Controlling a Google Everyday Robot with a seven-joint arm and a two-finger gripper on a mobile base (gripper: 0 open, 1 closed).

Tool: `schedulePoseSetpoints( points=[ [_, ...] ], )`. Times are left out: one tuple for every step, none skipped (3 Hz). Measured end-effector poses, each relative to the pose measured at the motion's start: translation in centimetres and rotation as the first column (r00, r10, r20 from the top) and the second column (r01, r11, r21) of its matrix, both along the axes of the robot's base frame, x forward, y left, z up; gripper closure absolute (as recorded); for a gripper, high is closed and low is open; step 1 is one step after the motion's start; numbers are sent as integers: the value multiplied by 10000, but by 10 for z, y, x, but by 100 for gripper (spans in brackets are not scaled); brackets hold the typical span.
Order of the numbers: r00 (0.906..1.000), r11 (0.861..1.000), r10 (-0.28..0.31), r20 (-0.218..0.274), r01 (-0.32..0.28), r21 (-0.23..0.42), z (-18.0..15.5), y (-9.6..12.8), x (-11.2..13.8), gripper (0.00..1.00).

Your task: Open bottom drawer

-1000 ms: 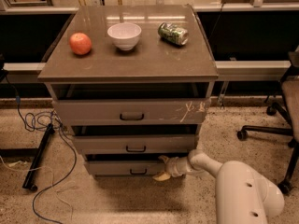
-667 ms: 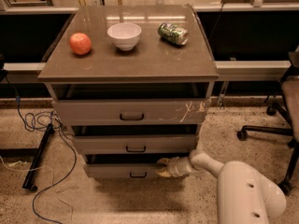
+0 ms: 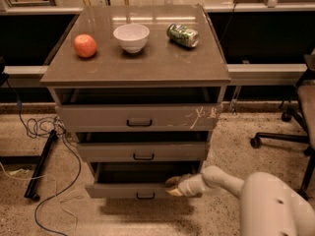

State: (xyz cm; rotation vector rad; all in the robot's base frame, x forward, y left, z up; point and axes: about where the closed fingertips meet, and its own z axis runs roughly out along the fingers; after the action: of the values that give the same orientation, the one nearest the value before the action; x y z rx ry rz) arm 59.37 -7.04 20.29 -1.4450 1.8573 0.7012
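Grey-brown bottom drawer (image 3: 118, 191) is standing further out than a second ago, beneath the worktop's (image 3: 147, 65) front edge, exposing its dark interior. Pincer (image 3: 173, 186) is sitting at the drawer's top rim, toward the right corner; it is clenched. Opening is progressing.

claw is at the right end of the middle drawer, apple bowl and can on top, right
No. The camera view shows the claw at the right end of the bottom drawer, not the middle drawer. The apple, bowl and can do sit on top.
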Motion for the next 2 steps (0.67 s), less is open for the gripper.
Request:
schedulePoseSetpoints(
  points=[
    [10000, 10000, -51, 1, 51, -11, 2, -3, -7, 100],
    [10000, 10000, -50, 0, 50, -10, 2, -3, -7, 85]
  ],
)
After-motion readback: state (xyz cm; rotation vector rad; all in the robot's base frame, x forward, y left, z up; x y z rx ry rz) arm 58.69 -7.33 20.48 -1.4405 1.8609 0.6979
